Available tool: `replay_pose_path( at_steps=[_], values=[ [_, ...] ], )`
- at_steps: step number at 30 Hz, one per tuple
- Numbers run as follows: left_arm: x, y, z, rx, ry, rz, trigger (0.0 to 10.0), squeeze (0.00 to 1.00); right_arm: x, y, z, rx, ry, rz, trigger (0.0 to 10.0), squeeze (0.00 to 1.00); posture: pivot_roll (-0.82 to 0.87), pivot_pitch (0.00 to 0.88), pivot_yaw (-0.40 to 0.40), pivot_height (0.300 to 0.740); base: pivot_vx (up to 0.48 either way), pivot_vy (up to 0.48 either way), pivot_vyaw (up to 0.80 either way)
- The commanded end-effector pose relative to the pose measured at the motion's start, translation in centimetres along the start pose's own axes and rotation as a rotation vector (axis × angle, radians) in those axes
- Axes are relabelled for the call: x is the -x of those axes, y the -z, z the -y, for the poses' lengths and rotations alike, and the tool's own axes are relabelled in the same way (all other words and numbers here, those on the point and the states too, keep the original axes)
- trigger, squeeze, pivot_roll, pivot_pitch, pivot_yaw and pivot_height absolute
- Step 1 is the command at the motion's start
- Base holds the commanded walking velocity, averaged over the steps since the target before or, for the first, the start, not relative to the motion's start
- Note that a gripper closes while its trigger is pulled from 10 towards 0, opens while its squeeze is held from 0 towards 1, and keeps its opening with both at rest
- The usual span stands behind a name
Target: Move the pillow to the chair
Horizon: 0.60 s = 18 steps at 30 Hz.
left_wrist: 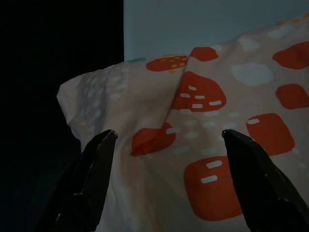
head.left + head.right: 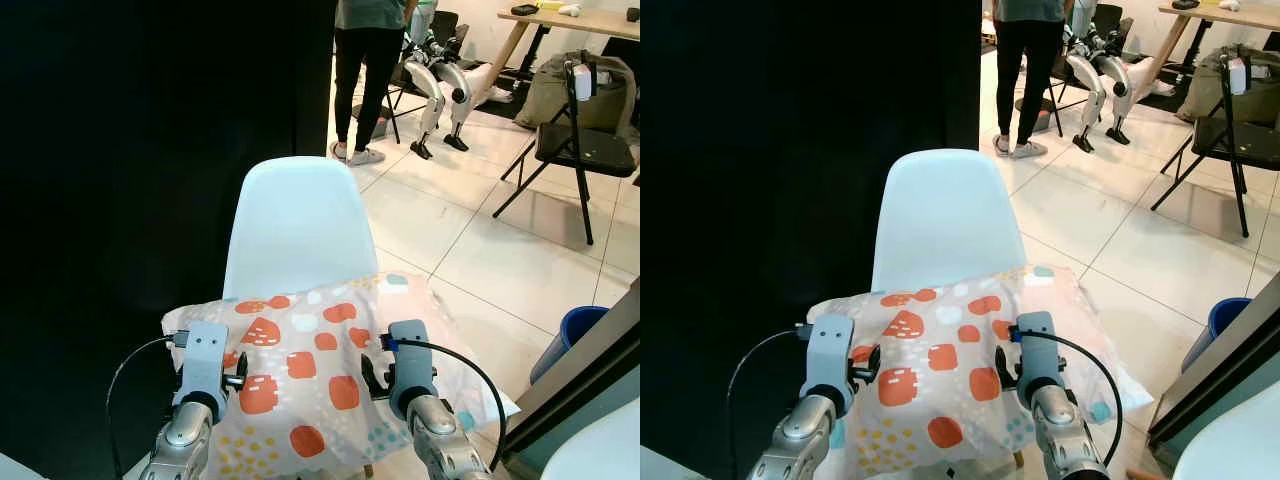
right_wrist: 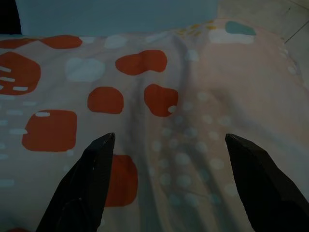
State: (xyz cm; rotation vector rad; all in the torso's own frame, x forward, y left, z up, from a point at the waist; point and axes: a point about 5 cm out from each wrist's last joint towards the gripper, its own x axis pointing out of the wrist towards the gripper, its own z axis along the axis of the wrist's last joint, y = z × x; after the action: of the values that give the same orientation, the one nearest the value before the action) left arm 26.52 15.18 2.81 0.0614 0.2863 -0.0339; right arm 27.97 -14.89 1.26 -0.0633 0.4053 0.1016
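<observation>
A pale pink pillow [image 2: 310, 370] with red, white and teal patches lies across the seat of a white plastic chair [image 2: 298, 225], overhanging both sides. My left gripper [image 2: 207, 372] hovers over the pillow's left part and my right gripper [image 2: 406, 368] over its right part. In the left wrist view the left gripper [image 1: 166, 137] is open, its black fingers [image 1: 94, 174] spread with the pillow's corner beyond them. The right gripper [image 3: 169, 140] is open too, above the pillow [image 3: 183, 111], with nothing between its fingers [image 3: 89, 179].
A black partition [image 2: 120, 200] stands along the left, close to the chair. A person [image 2: 365, 70] stands on the tiled floor behind, beside a white two-legged robot [image 2: 440, 85]. A black folding chair [image 2: 580, 140], a blue bin [image 2: 575, 335] and a wooden table [image 2: 570, 20] are at the right.
</observation>
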Motion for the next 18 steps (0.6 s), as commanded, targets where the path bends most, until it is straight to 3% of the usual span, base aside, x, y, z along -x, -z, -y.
replay_pose_path(
  at_steps=[1,7,18],
  values=[
    [0.07,0.18,0.19,0.008,0.007,-0.004,10.0,0.0,0.07,0.03,-0.09,-0.02,0.0,-0.004,10.0,0.0,0.02,0.077,-0.004,0.74,0.0,0.0,0.0],
    [-0.02,0.12,0.32,0.008,0.015,-0.003,10.0,0.0,0.12,0.02,-0.2,-0.018,-0.015,-0.001,10.0,0.0,0.02,0.08,-0.006,0.74,0.0,0.0,0.0],
    [0.0,0.49,0.59,-0.002,0.011,-0.019,10.0,0.0,0.48,0.65,-0.2,-0.047,-0.034,-0.039,10.0,0.0,0.01,0.081,-0.015,0.74,0.0,0.0,-0.8]
  ],
)
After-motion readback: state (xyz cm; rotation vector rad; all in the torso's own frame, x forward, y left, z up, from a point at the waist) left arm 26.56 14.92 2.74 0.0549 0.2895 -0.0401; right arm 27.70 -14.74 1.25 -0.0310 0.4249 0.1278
